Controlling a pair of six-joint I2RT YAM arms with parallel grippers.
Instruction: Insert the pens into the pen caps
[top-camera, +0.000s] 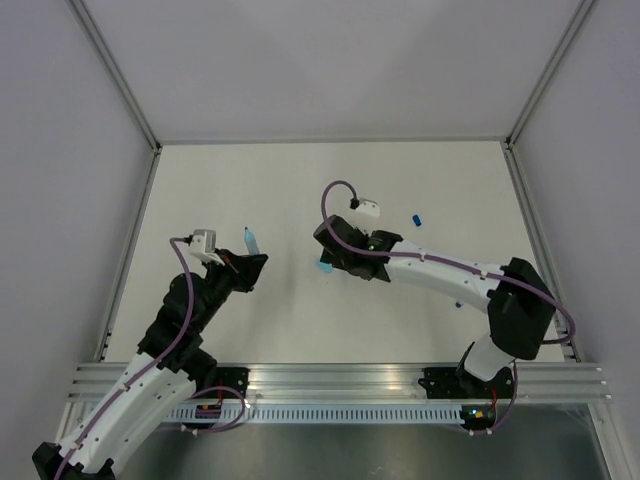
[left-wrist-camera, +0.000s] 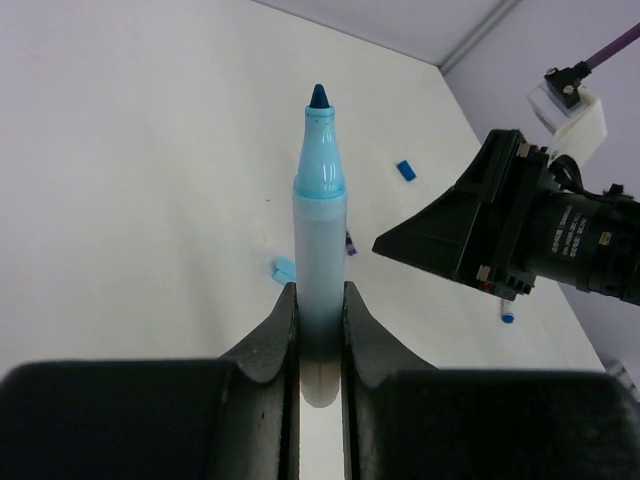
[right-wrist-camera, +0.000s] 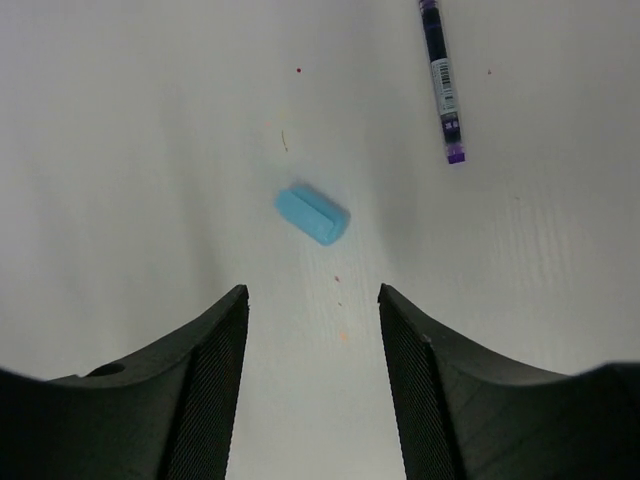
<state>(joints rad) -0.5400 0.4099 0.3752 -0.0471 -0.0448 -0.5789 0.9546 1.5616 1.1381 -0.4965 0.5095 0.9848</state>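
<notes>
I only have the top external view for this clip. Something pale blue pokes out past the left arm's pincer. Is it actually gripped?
Observer: Yes. In the left wrist view the left pincer is shut on a pen with a white barrel and sky-blue nib end, nib pointing away from the wrist.
Operator: And the right one? From above, its body hides the fingers.
Observer: The right pincer is open and holds nothing. A short sky-blue plastic cap lies on its side just ahead of the gap, touching neither finger.
Operator: Anything else near that cap?
Observer: A slim dark pen with a purple end lies farther out, apart from the cap.
</notes>
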